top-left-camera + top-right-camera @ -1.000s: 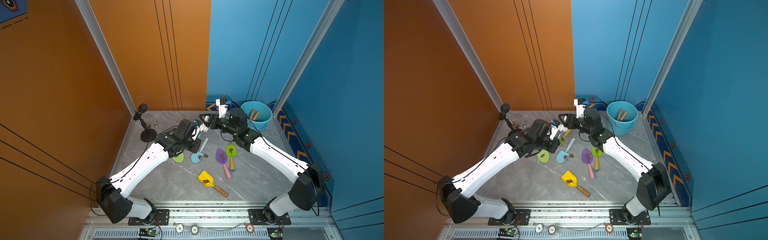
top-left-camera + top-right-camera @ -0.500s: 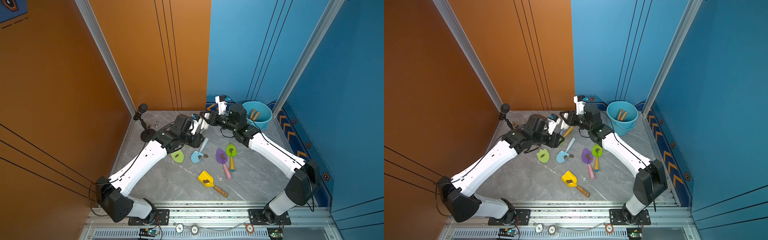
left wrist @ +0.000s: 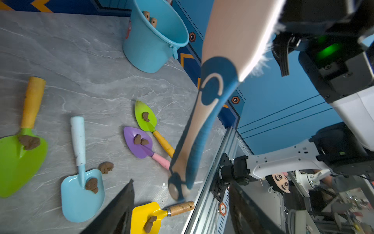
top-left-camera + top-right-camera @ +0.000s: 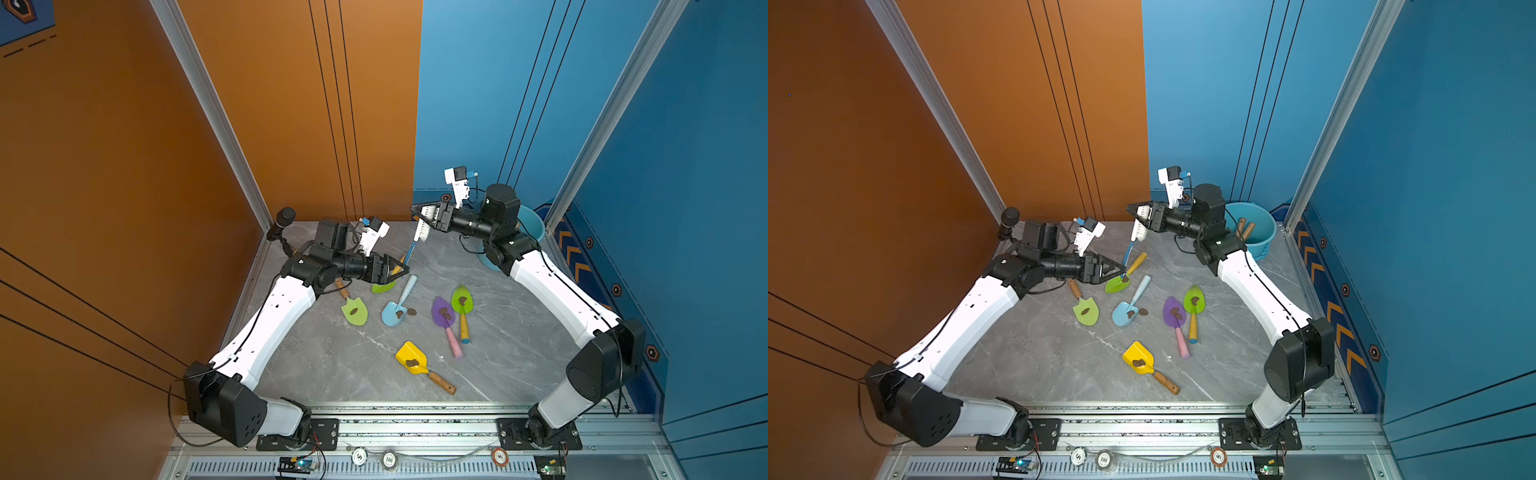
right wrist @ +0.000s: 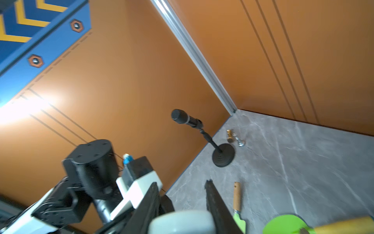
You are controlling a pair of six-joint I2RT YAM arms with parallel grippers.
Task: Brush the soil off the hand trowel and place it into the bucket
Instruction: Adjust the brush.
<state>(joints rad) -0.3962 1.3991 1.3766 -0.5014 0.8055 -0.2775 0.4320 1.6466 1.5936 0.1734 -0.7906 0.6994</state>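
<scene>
My right gripper (image 4: 424,212) (image 5: 181,182) is shut on the white head of a brush (image 4: 421,231) (image 4: 1138,232), held above the table. Its blue handle (image 3: 202,121) hangs down. My left gripper (image 4: 395,268) (image 3: 181,182) stands open around the handle's end without touching it. Several hand trowels lie on the table, each carrying soil (image 3: 92,185): a green one (image 4: 1117,284) right under the left gripper, another green one (image 4: 355,311), light blue (image 4: 392,313), purple (image 4: 442,311), green with a yellow handle (image 4: 462,300), and a yellow scoop (image 4: 411,359). The bucket (image 4: 1256,237) (image 3: 153,40) stands at the back right with two wooden handles inside.
A microphone on a round stand (image 4: 282,224) (image 5: 222,156) is in the back left corner, with small metal pieces (image 5: 234,137) beside it. One loose soil lump (image 4: 411,311) lies next to the light-blue trowel. Walls close three sides; a metal rail (image 4: 415,419) runs along the front.
My left gripper has opened and let go of the brush handle. My right gripper has closed on the brush head and carried it up and back.
</scene>
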